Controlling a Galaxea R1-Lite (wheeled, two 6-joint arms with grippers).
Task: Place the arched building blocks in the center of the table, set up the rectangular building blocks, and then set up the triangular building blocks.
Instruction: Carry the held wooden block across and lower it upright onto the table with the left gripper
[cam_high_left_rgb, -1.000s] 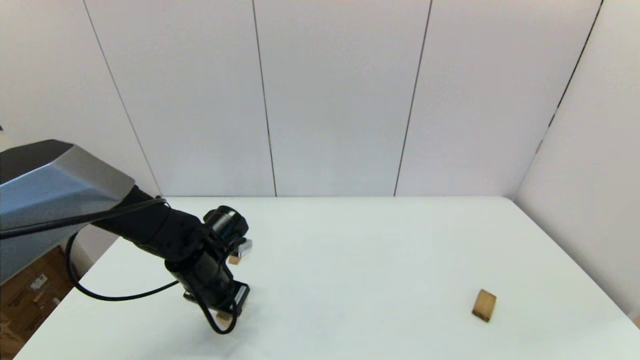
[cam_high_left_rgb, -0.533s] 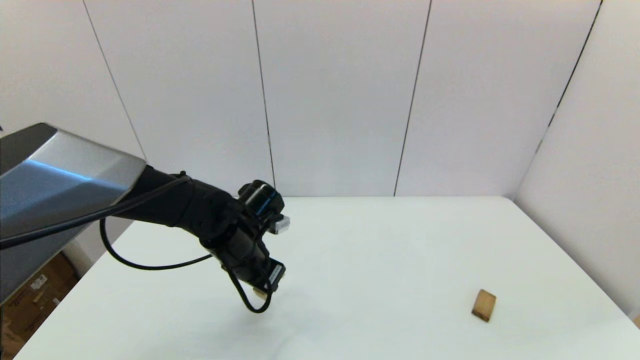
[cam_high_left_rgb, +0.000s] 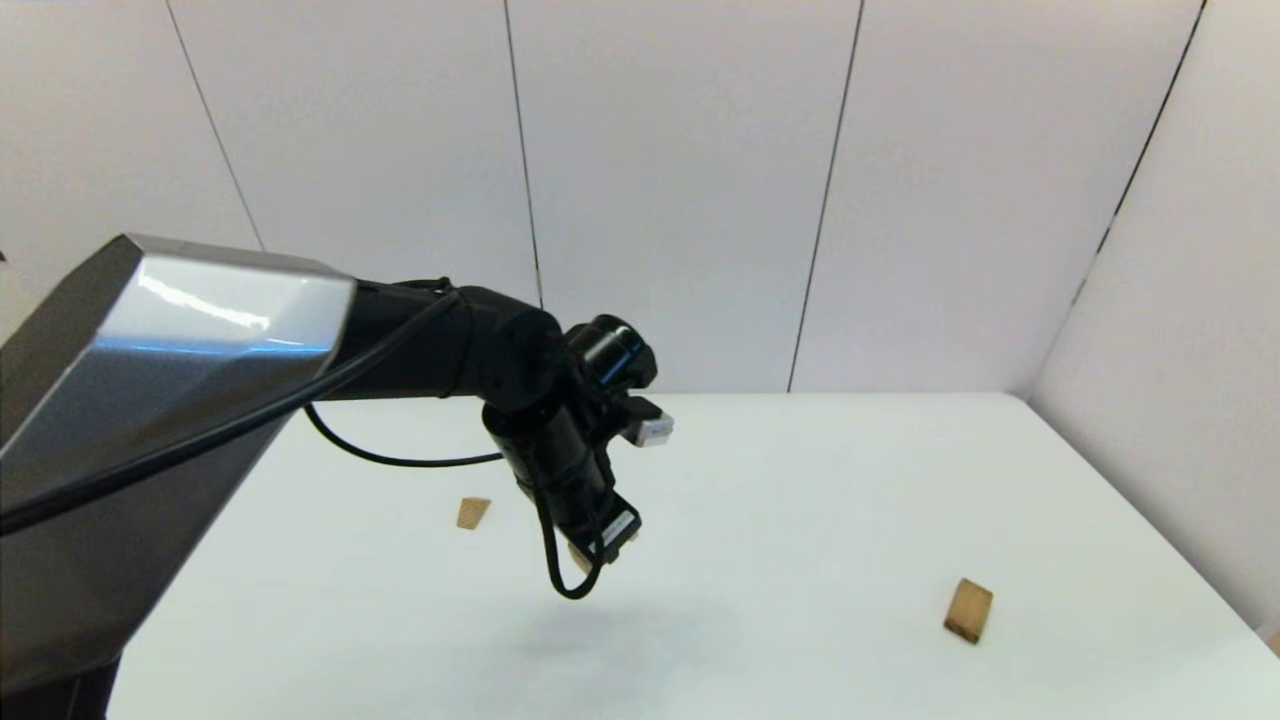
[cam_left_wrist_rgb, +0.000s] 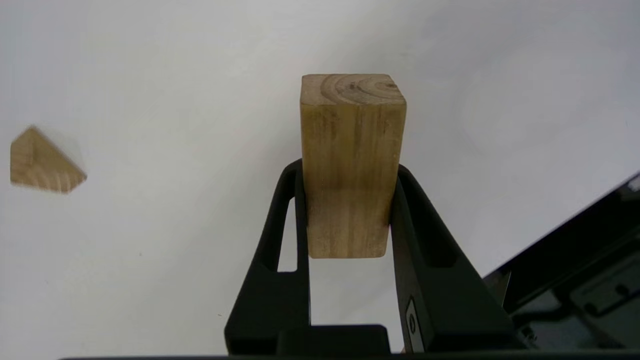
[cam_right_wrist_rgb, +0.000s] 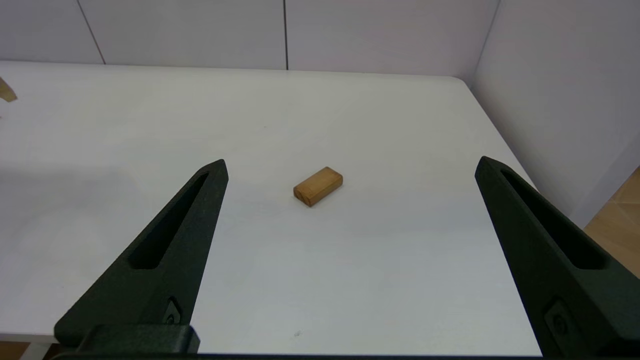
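3 wooden blocks concern us here. Our left gripper (cam_left_wrist_rgb: 348, 220) hangs above the table (cam_high_left_rgb: 800, 480), near its middle, its 2 fingers clamped on the arched block (cam_left_wrist_rgb: 351, 150), which is clear of the surface. The triangular block (cam_high_left_rgb: 472, 513) lies on the table to the left, behind the arm. The rectangular block (cam_right_wrist_rgb: 318, 186) lies flat at the right, ahead of our right gripper (cam_right_wrist_rgb: 350, 165), whose fingers are spread wide and hold nothing.
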